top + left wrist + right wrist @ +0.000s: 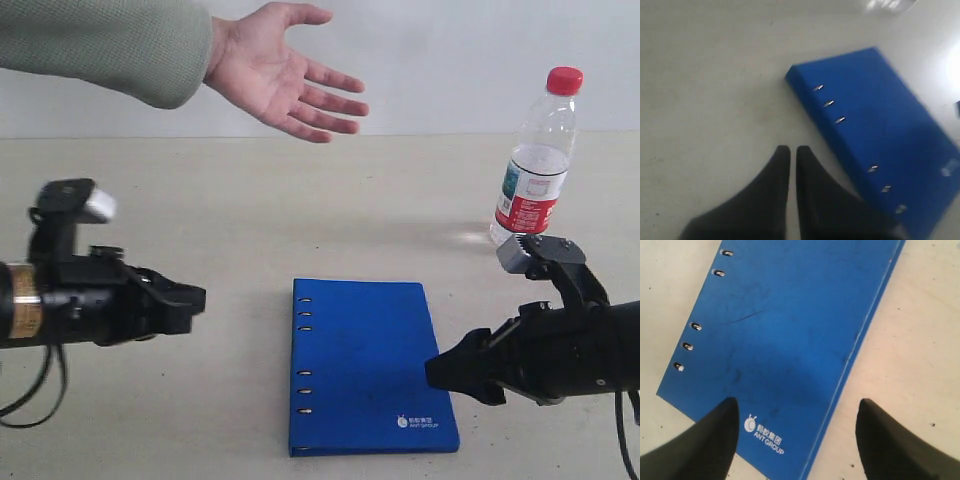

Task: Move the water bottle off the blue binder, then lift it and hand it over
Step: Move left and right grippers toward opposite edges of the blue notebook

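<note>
The blue binder [370,365] lies flat on the table near the front, spine holes to the left, white logo at its near right corner. The water bottle [537,165] stands upright on the table at the back right, red cap on top, apart from the binder. My left gripper [197,298] hovers left of the binder, shut with nothing in it [793,150]; the binder [880,130] is beside it. My right gripper [437,372] is open at the binder's right edge [785,335], its two fingers spread over the logo corner [796,402].
A person's open hand [285,75], palm up, reaches in from the upper left above the far side of the table [250,200]. The sleeve is grey-green.
</note>
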### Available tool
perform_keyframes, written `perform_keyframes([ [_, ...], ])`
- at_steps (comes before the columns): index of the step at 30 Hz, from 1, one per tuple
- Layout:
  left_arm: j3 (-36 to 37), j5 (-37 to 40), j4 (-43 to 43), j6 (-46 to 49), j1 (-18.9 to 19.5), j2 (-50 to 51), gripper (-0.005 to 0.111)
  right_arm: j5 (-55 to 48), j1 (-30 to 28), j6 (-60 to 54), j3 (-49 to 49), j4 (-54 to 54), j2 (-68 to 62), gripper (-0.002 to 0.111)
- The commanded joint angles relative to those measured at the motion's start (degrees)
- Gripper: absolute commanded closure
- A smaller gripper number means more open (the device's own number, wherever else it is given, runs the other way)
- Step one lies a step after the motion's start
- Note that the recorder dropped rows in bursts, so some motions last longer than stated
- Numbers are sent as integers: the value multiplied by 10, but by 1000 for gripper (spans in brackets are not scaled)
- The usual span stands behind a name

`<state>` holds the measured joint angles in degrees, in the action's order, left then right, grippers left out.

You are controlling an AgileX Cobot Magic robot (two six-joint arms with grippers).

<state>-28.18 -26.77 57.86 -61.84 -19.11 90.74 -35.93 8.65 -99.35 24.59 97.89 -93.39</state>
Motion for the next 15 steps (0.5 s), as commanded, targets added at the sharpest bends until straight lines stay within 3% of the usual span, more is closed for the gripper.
perform_keyframes([
  [1,-89,182,-8,-38,-75,96,102,-16,-1,0,1,12,-1,48],
  [3,-107,195,-2,-49,-93,117,102,-23,-1,-7,1,21,-1,47],
  [9,-115,127,51,-105,-127,134,102,22,-1,-9,28,21,-51,47],
  [15,-118,154,132,-180,-134,135,102,-53,-1,-4,62,21,-119,47],
])
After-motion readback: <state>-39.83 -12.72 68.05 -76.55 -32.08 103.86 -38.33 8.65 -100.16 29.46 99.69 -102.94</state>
